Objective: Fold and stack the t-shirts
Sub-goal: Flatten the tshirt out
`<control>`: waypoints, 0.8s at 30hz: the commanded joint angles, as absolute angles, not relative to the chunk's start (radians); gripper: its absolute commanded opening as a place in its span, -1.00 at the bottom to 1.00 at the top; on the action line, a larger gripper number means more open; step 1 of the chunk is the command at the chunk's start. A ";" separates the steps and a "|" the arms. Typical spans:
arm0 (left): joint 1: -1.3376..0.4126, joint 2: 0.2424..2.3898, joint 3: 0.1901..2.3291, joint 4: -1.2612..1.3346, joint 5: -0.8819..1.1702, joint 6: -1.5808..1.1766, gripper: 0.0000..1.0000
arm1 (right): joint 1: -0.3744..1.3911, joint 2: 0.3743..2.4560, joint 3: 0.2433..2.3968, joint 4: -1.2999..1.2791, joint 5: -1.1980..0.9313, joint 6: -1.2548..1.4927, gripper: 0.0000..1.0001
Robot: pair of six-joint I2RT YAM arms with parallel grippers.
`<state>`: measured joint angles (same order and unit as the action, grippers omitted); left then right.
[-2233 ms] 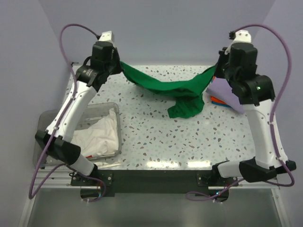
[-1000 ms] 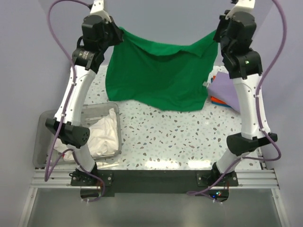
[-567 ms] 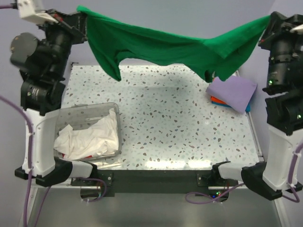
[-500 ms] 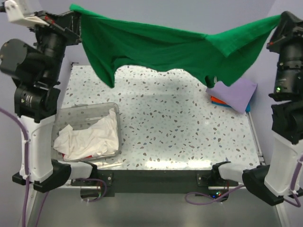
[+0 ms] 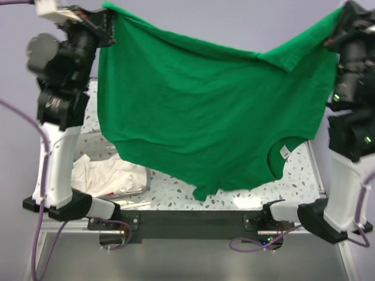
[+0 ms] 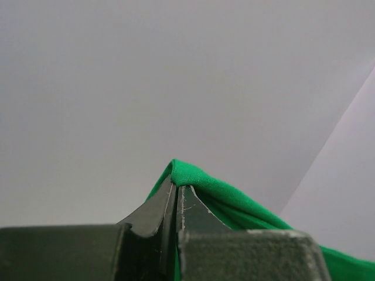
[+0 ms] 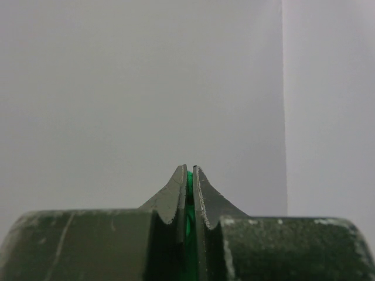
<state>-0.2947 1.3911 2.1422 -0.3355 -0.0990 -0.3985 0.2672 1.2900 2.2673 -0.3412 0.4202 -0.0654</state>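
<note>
The bright green t-shirt [image 5: 211,111] hangs spread wide in the air, high above the table, neck hole at its lower right. My left gripper [image 5: 108,17] is shut on its upper left corner; in the left wrist view green cloth [image 6: 205,187] folds over the closed fingertips. My right gripper [image 5: 343,17] is shut on its upper right corner; in the right wrist view a green sliver [image 7: 189,193] shows between the closed jaws. White t-shirts [image 5: 108,175] lie crumpled at the lower left. The lavender t-shirt is hidden behind the green one.
The clear plastic bin [image 5: 143,186] holds the white cloth at the table's front left. A strip of speckled table [image 5: 234,202] shows below the shirt's hem. Purple cables loop beside both arms.
Both arms have lifted the green t-shirt from a slack bundle over the table to high in the air. It now hangs open and covers most of the table and the lavender stack.
</note>
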 commanded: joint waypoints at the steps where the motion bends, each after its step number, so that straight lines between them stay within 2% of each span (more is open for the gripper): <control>1: -0.285 1.534 2.079 -0.324 -0.103 -0.351 -1.00 | 0.264 1.484 2.209 -0.336 0.437 -0.094 -1.00; 6: -0.247 1.843 2.123 -0.331 0.014 -0.365 -1.00 | 0.229 1.715 2.163 -0.281 0.471 -0.120 -1.00; 7: -0.241 1.950 2.150 -0.331 0.021 -0.367 -1.00 | 0.207 1.820 2.175 -0.284 0.471 -0.111 -1.00; 8: -0.238 2.006 2.186 -0.337 0.023 -0.368 -0.87 | 0.196 1.872 2.198 -0.291 0.468 -0.100 -1.00; 9: -0.235 2.061 2.271 -0.344 0.020 -0.382 -0.44 | 0.189 1.940 2.276 -0.335 0.462 -0.077 -1.00; 10: -0.227 2.148 2.310 -0.345 0.028 -0.390 -0.15 | 0.177 2.057 2.327 -0.363 0.447 -0.068 -0.98; 11: -0.224 2.181 2.359 -0.341 0.035 -0.406 0.16 | 0.172 2.124 2.441 -0.397 0.437 -0.057 -0.74; 12: -0.222 2.201 2.362 -0.331 0.029 -0.413 0.56 | 0.169 2.178 2.501 -0.467 0.424 -0.055 -0.39; 13: -0.222 2.212 2.355 -0.321 0.026 -0.417 0.67 | 0.169 2.221 2.551 -0.497 0.404 -0.054 0.27; 14: -0.222 2.215 2.324 -0.302 0.034 -0.416 0.74 | 0.169 2.268 2.590 -0.518 0.385 -0.045 0.48; 16: -0.222 2.182 2.283 -0.298 0.043 -0.414 0.84 | 0.170 2.244 2.538 -0.526 0.327 -0.023 0.89; 18: -0.222 2.136 2.166 -0.284 0.054 -0.413 0.88 | 0.170 2.144 2.369 -0.482 0.281 -0.006 0.98; 24: -0.224 1.994 1.879 -0.261 0.115 -0.414 0.91 | 0.176 1.909 1.953 -0.465 0.044 0.124 0.98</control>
